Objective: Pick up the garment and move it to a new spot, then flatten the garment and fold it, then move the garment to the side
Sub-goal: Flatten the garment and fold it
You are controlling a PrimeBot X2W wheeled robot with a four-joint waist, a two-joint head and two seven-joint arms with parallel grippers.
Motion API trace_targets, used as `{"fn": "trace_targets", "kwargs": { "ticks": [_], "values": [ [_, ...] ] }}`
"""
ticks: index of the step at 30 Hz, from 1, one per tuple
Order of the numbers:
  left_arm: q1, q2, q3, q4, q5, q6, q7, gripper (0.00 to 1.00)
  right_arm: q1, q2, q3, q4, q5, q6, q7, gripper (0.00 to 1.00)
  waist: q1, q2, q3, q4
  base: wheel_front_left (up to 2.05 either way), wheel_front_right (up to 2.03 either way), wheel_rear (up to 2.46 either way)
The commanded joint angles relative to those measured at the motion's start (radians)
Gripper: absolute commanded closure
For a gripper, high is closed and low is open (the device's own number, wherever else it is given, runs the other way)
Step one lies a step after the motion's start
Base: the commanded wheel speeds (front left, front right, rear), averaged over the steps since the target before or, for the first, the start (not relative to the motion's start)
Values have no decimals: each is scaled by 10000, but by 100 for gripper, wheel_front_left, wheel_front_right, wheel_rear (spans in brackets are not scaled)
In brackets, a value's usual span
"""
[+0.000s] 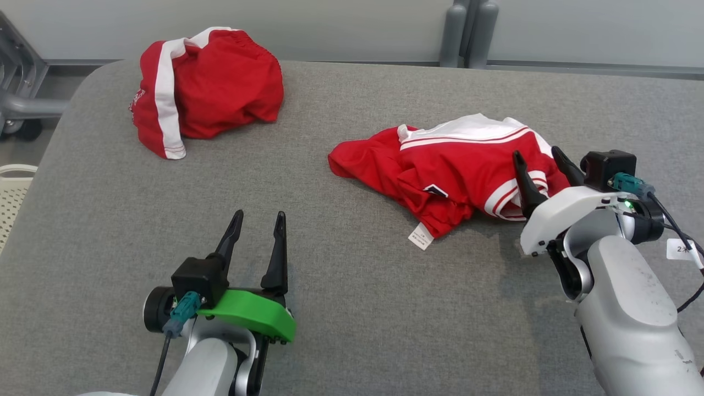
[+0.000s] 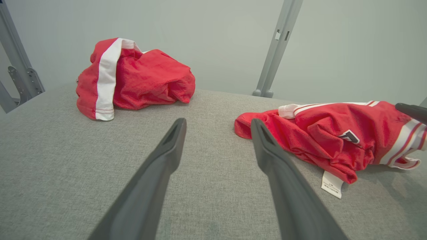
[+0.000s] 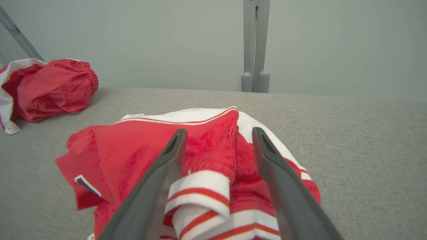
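A crumpled red garment [image 1: 440,165] with white and red striped trim lies on the right half of the grey padded table [image 1: 352,319], a white label sticking out at its near edge. My right gripper [image 1: 536,154] is open, its two fingers hovering over the garment's right end; in the right wrist view the striped cuff [image 3: 200,186] lies between and below the fingers of this gripper [image 3: 219,131]. My left gripper [image 1: 260,214] is open over bare table, left of and nearer than the garment [image 2: 333,133], with nothing between its fingers [image 2: 170,150].
A second bunched red garment [image 1: 214,88] with a white stripe sits at the table's far left. A pale perforated basket [image 1: 11,192] and a metal frame [image 1: 16,82] stand beyond the left edge. Grey posts [image 1: 467,33] rise behind the far edge.
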Motion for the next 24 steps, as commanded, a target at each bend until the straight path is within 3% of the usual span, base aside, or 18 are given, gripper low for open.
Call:
{"fn": "trace_targets", "kwargs": {
  "ticks": [1, 6, 7, 9, 11, 12, 17, 22, 24],
  "values": [
    [149, -22, 81, -70, 103, -68, -4, 0, -174, -89, -28, 272, 50, 5, 56, 0, 0, 106, 95, 174, 0, 0, 0],
    [376, -115, 309, -171, 281, -164, -3, 0, -559, -87, 123, 1108, 161, 5, -8, 0, 0, 106, 115, 293, 0, 0, 0],
    [426, -124, 359, -190, 305, -171, -3, 0, -609, -92, 206, 1212, 200, 5, -50, 8, 0, 106, 112, 297, 0, 0, 0],
    [497, -135, 470, -207, 363, -198, -3, 0, -693, -99, 405, 1404, 274, 5, -78, 55, 0, 106, 101, 284, 0, 0, 0],
    [524, -141, 558, -209, 397, -233, -3, 0, -797, -138, 572, 1557, 373, 5, -148, 78, 0, 106, 85, 254, 0, 0, 0],
    [530, -144, 596, -217, 435, -234, -5, 0, -836, -146, 675, 1613, 413, 5, -167, 99, 0, 106, 74, 232, 0, 0, 0],
    [666, -167, 824, -323, 516, -225, -5, 0, -1108, -203, 1130, 1387, 478, 5, -767, 100, 0, 106, 10, 30, 0, 0, 0],
    [723, -204, 916, -395, 589, -258, -3, 0, -1191, -348, 2554, 502, 607, 5, -1296, 100, 0, 106, -98, -176, 0, 0, 0],
    [762, -221, 939, -401, 595, -275, -3, 0, -922, -740, 3191, -48, 838, 3, -1375, 100, 0, 106, -149, -234, 0, 0, 0]
  ]
}}
